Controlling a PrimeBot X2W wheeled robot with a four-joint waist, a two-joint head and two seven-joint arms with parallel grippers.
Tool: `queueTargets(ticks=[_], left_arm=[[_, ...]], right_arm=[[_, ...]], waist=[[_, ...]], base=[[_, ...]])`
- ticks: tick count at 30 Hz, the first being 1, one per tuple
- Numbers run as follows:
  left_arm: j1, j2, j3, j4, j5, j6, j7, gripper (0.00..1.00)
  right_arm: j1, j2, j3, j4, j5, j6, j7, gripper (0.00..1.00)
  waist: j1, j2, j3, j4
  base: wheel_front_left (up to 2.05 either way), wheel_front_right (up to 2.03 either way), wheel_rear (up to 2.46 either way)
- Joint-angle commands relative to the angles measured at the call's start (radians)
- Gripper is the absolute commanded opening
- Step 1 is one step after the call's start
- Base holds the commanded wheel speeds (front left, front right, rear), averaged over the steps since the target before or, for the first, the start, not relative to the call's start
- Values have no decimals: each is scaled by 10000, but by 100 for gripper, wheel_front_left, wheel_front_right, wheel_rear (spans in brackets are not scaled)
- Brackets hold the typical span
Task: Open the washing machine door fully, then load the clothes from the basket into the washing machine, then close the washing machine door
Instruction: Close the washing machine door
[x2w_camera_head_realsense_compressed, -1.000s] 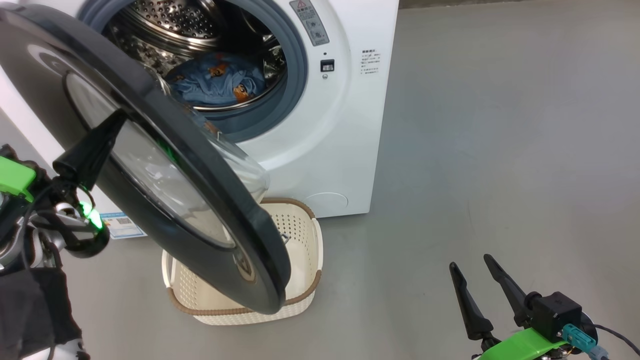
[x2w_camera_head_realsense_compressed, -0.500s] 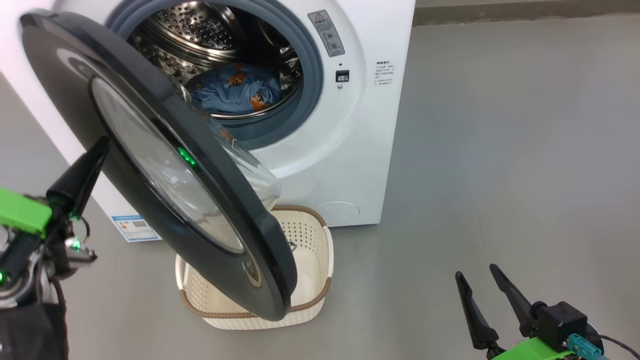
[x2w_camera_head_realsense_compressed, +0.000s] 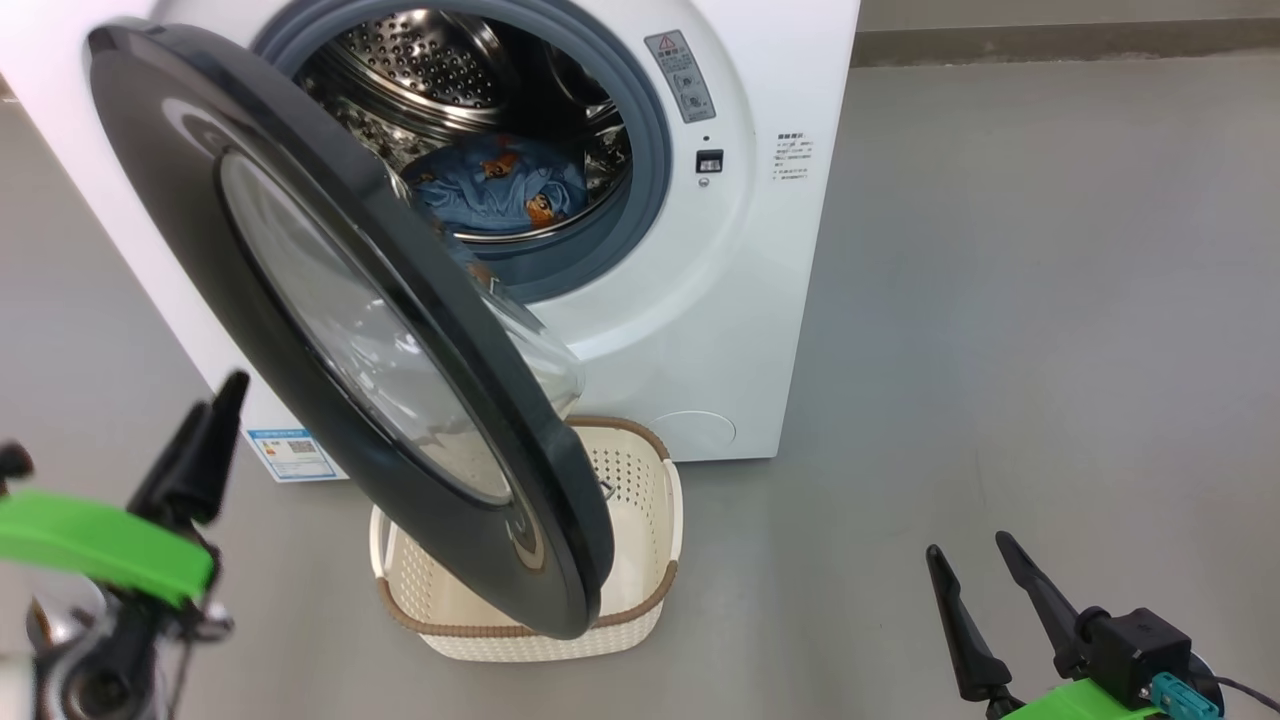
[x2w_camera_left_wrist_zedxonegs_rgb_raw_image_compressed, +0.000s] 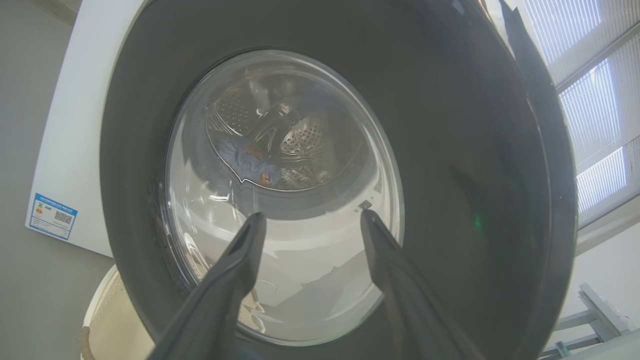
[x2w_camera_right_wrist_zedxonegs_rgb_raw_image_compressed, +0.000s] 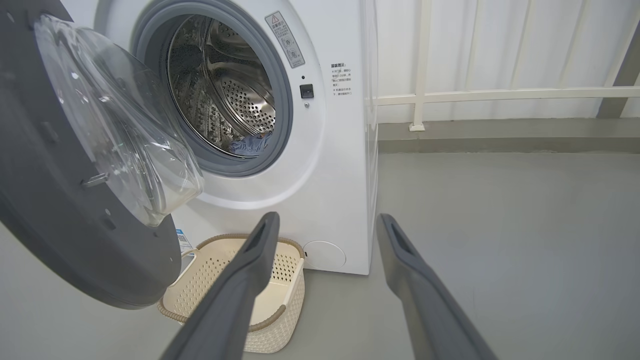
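Washing machine door (x2w_camera_head_realsense_compressed: 350, 330) hanging part-open: glossy black frame, bulging clear glass bowl, swung out above basket. Clothes (x2w_camera_head_realsense_compressed: 495, 195) in: light blue fabric, orange-brown figures, lying low in steel drum. Basket (x2w_camera_head_realsense_compressed: 630, 480) cream, perforated, brown rim, on floor just before white washing machine (x2w_camera_head_realsense_compressed: 720, 300). It looks empty, though door hides part.
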Motion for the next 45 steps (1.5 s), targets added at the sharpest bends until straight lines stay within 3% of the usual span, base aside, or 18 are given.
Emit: queueTargets(ticks=[1, 12, 23, 28, 37, 45], left_arm=[[117, 518, 40, -389, 263, -66, -454, 100], [1478, 1588, -1978, 241, 1283, -68, -3540, 100], [1933, 1928, -3221, 1491, 1892, -68, -5899, 100], [2098, 1971, -3625, 1801, 2718, -68, -6214, 100], [2657, 1551, -3394, 1178, 4097, -69, -6230, 100], [2962, 1307, -3131, 852, 4472, -69, -6232, 100]], right_arm=[[-40, -78, 174, -291, -139, 14, -48, 100], [181, -69, -124, -399, -175, 14, -48, 100], [351, -72, -245, -450, -174, 14, -48, 100], [401, -82, -232, -439, -172, 14, -48, 100], [475, -69, -263, -460, -177, 14, -48, 100], [523, -45, -320, -485, -176, 14, -48, 100]], waist=[[-1, 0, -27, 18], [-1, 0, -226, 248], [-1, 0, -371, 450], [-1, 0, -422, 450], [-1, 0, -427, 372], [-1, 0, -377, 303]], base=[[0, 0, 0], [0, 0, 0], [0, 0, 0], [0, 0, 0], [0, 0, 0], [0, 0, 0]])
